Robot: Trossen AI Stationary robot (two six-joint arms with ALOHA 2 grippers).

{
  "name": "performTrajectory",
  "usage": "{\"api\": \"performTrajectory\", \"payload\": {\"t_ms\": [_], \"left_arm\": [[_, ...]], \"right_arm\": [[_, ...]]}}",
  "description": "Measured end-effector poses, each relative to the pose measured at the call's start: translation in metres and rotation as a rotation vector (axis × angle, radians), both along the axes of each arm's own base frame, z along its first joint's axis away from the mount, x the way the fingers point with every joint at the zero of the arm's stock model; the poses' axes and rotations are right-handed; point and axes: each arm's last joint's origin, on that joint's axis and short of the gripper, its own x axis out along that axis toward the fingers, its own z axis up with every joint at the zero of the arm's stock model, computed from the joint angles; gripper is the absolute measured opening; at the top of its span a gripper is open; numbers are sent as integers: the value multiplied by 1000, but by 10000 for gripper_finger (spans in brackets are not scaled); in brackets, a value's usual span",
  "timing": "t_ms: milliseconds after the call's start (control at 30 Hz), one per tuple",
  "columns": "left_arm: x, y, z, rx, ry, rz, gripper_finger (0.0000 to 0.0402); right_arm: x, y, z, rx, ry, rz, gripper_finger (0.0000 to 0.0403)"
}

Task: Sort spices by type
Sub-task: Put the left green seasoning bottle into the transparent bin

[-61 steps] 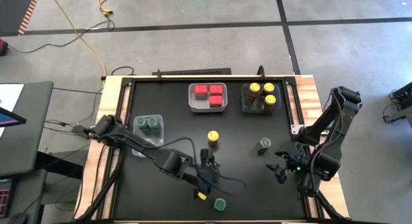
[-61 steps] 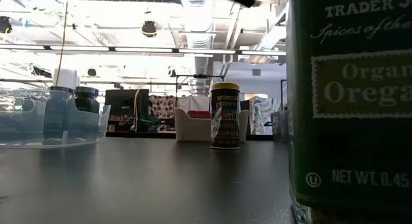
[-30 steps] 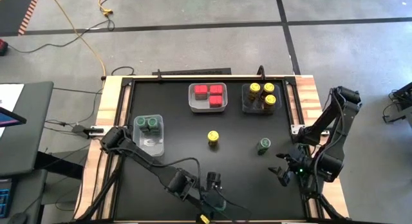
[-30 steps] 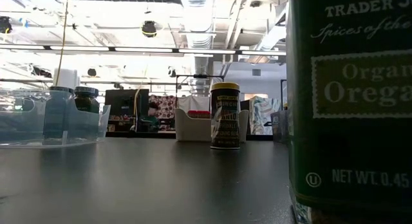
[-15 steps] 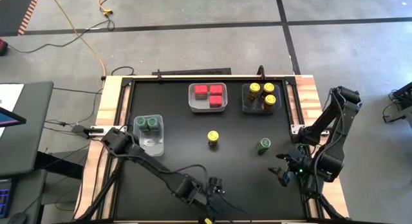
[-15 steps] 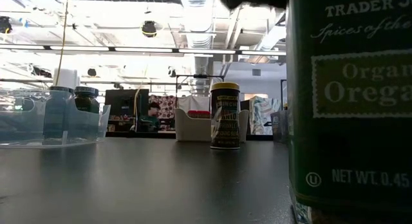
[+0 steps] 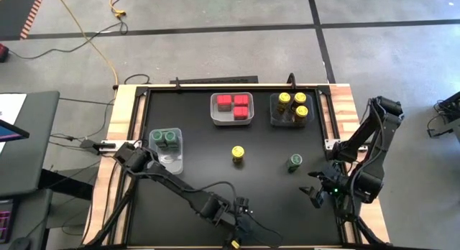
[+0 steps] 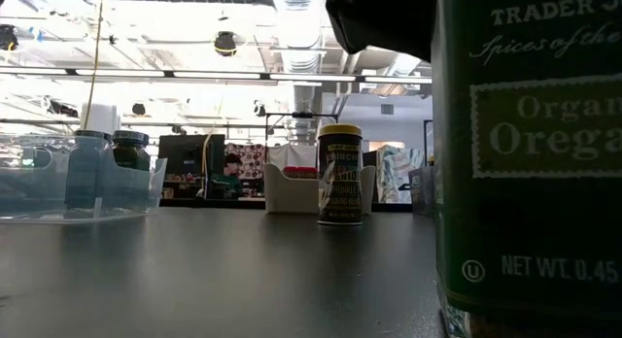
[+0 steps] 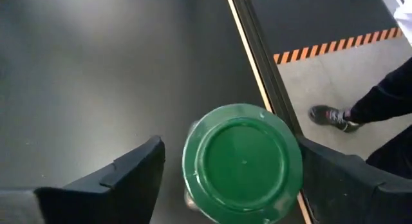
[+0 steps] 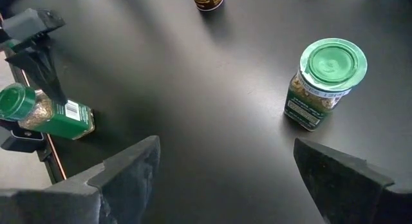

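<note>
My left gripper (image 7: 241, 209) is open at the table's near edge, directly above a green-lidded jar (image 9: 242, 161). Its fingers stand on either side of the lid, and I see no touch. The same jar fills the right of the low view (image 8: 530, 153), with the gripper dark above it (image 8: 379, 17). My right gripper (image 7: 314, 193) is open and empty near the right edge. A loose green-lidded jar (image 7: 294, 161) and a loose yellow-lidded jar (image 7: 238, 154) stand upright mid-table.
Three clear trays sit on the table. One at the far middle holds red boxes (image 7: 232, 105), one at the far right holds yellow-lidded jars (image 7: 292, 108), one at the left holds green-lidded jars (image 7: 166, 139). A person's leg and shoe (image 9: 360, 108) show beyond the near edge.
My left gripper has come down over the green-lidded jar at the near edge; in the low view it has entered from the top beside the jar. The jar has stayed put.
</note>
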Motion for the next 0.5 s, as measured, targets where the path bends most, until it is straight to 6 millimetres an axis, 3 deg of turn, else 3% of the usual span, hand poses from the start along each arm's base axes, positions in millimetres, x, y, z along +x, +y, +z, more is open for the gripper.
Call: {"api": "performTrajectory", "payload": {"t_ms": [333, 500], "left_arm": [[2, 6, -1, -3, 24, 3, 191], [-3, 17, 8, 35, 68, -9, 191]], "right_arm": [[0, 0, 0, -1, 0, 0, 385], [0, 0, 0, -1, 0, 0, 385]]}}
